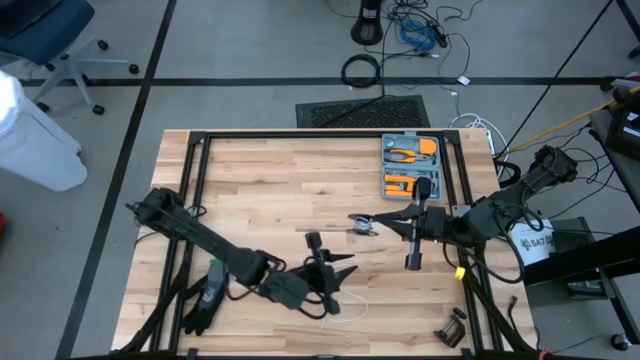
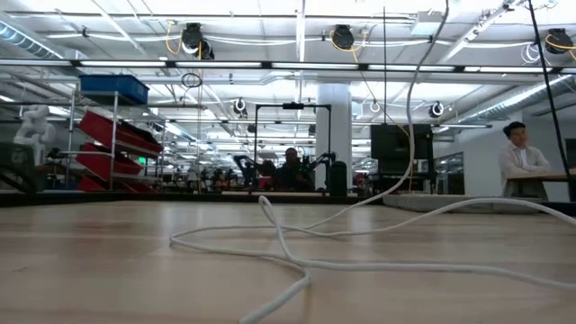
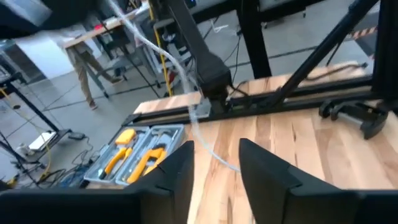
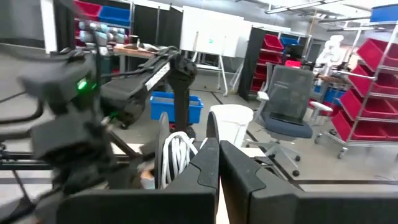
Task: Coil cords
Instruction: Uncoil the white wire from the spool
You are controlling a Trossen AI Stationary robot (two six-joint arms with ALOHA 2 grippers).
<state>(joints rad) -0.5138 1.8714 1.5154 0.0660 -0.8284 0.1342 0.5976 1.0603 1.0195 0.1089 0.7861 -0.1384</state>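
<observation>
A thin white cord (image 2: 297,261) lies slack in loops on the wooden table (image 1: 260,190) near its front edge, and one strand (image 2: 412,90) rises out of the low view. My right gripper (image 1: 362,222) is near the table's middle, level and shut, with a small wound bundle of the cord (image 1: 360,226) at its tips. My left gripper (image 1: 333,268) is in front of it with its fingers apart. In the left wrist view the cord (image 3: 186,93) runs down to the gap (image 3: 214,168) between them. My right gripper has several turns of the cord (image 4: 175,155) looped beside one finger (image 4: 202,168), near its tip. The fingers come level from the table's right. The bundle is clear of the table. Whether a strand is pinched between the shut fingers is hidden by the fingers. My left gripper: I cannot tell whether the cord's strand (image 3: 229,165) touches its fingers.
An open grey case of orange tools (image 1: 410,165) lies at the far right of the table. A black clamp (image 1: 455,328) lies at the near right corner and a dark object (image 1: 207,298) at the near left. Black frame rails (image 1: 320,135) border the table. A person (image 2: 520,155) stands far behind.
</observation>
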